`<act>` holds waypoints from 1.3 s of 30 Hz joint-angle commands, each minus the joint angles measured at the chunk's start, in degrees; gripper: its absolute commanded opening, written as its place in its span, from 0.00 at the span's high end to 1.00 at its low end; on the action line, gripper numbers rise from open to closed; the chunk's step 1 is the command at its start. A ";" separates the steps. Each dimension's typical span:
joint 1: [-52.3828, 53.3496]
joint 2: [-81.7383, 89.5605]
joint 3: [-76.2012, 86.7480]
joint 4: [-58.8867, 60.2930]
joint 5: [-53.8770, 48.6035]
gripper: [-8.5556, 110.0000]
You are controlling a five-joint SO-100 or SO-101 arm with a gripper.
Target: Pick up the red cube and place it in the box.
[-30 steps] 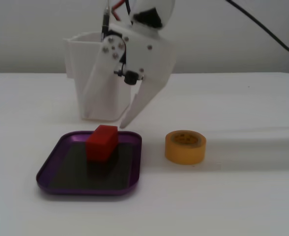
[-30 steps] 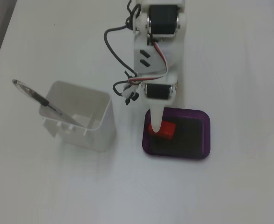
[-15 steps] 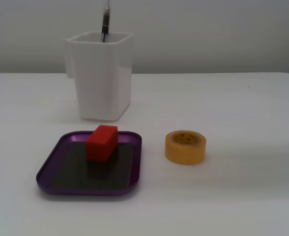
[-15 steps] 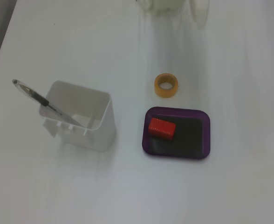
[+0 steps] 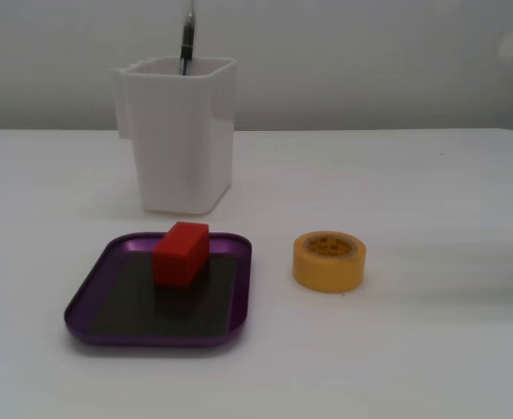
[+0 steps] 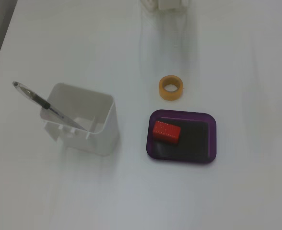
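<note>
White tabletop throughout: the red cube (image 6: 167,131) lies inside the box (image 6: 212,139), lower centre of frame. A blurred gripper fingertip shows at the upper right edge (jaws impossible to judge). Placing looks finished; nothing further seems needed.

box (image 6: 213,139) open from above | obstacles: white cup (image 5: 181,140), tape roll (image 5: 329,260) beside it

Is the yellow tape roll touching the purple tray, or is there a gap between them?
Apart. In both fixed views a strip of bare white table separates the yellow tape roll from the rim of the purple tray, which holds the red block.
</note>
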 commanded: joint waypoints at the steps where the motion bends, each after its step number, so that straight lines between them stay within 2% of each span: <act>1: -0.26 10.11 14.50 -7.73 0.44 0.78; 7: -0.18 26.28 34.98 -16.88 0.44 0.79; 16: -0.18 42.80 54.67 -16.79 0.97 0.79; 21: 2.46 42.71 56.87 -17.23 8.09 0.79; 39: 5.10 42.19 58.80 -17.58 7.82 0.79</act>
